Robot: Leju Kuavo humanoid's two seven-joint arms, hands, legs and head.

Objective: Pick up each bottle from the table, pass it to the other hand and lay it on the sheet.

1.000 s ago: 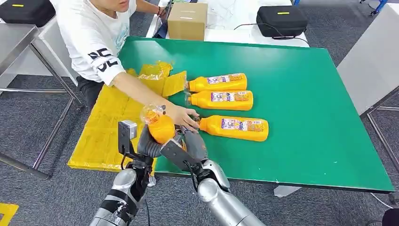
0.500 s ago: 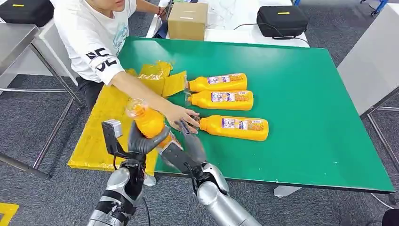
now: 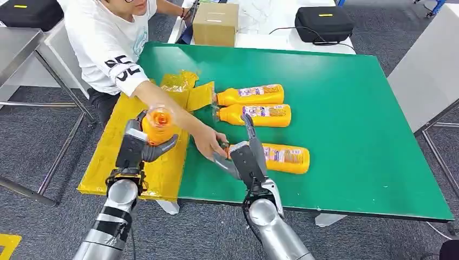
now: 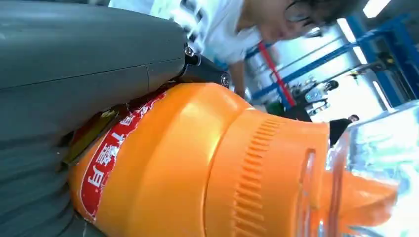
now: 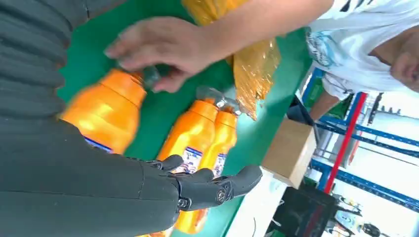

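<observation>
My left hand point(image 3: 132, 145) grips an orange bottle point(image 3: 158, 125) upright, its clear cap toward the camera, above the yellow sheet point(image 3: 111, 162). In the left wrist view the bottle point(image 4: 197, 163) sits against my left hand point(image 4: 74, 74). My right hand point(image 3: 248, 157) is open, fingers spread, over the neck end of the nearest lying bottle point(image 3: 287, 158) without gripping it. In the right wrist view that hand point(image 5: 99, 192) hovers over the same bottle point(image 5: 99, 111). Two more bottles point(image 3: 251, 95) point(image 3: 262, 115) lie side by side farther back on the green table point(image 3: 346, 108).
A person in a white shirt point(image 3: 103, 38) reaches across the sheet; their hand point(image 3: 210, 143) touches the cap of the nearest bottle, close to my right hand. A cardboard box point(image 3: 215, 23) and a black case point(image 3: 323, 23) stand behind the table. Crumpled yellow wrap point(image 3: 187, 89) lies by the bottles.
My left hand has carried the bottle leftward over the yellow sheet. My right hand has let go of it and moved right and forward over the nearest lying bottle.
</observation>
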